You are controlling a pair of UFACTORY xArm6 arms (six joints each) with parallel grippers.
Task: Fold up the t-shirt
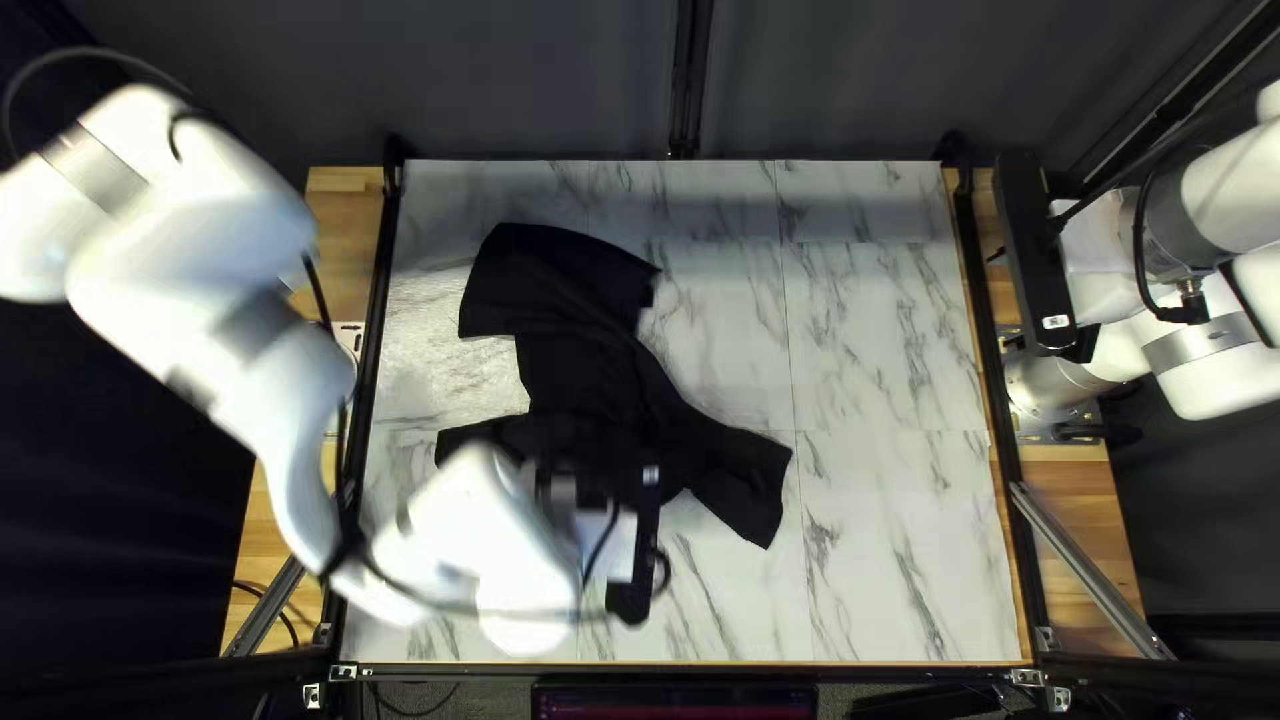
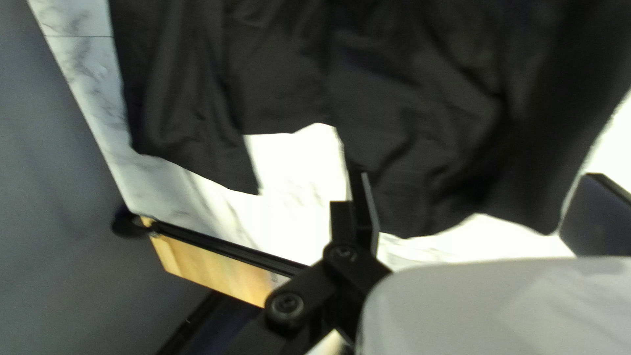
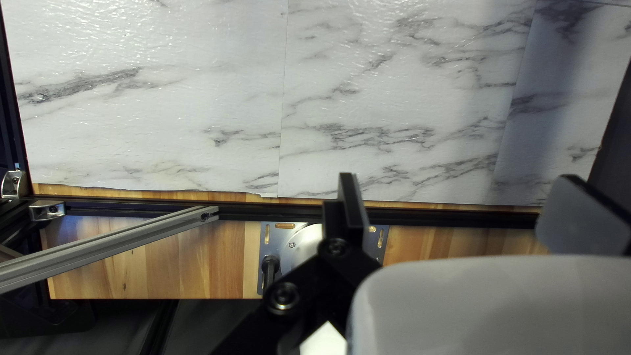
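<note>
A table [image 1: 894, 574] with a smooth, grey-veined marble-look top fills the middle, its side borders of warm-grained wood [image 3: 223, 263]. The left arm [image 1: 214, 294], glossy white and rounded, reaches from the left edge over the near-left part. The right arm [image 1: 1234, 207] stands beyond the right edge, well apart from the cloth.

The black t-shirt [image 1: 574, 347] lies unfolded and rumpled, mostly left of centre. Its long axis slants from near the far-left corner toward the middle of the near edge, with one lobe spreading rightward. The fabric looks soft and matt, ridged with creases; the left arm hides some of its near side.

The left gripper [image 2: 478, 190] is nearer, its flat black fingers wide apart and holding nothing. The shirt lies ahead of it, toward the far edge, with a ragged hem passing between the fingers; whether they touch it, I cannot tell. The next move probably calls for lowering and pinching that hem. The right gripper [image 3: 459, 179] is spread and empty near the right edge.
</note>
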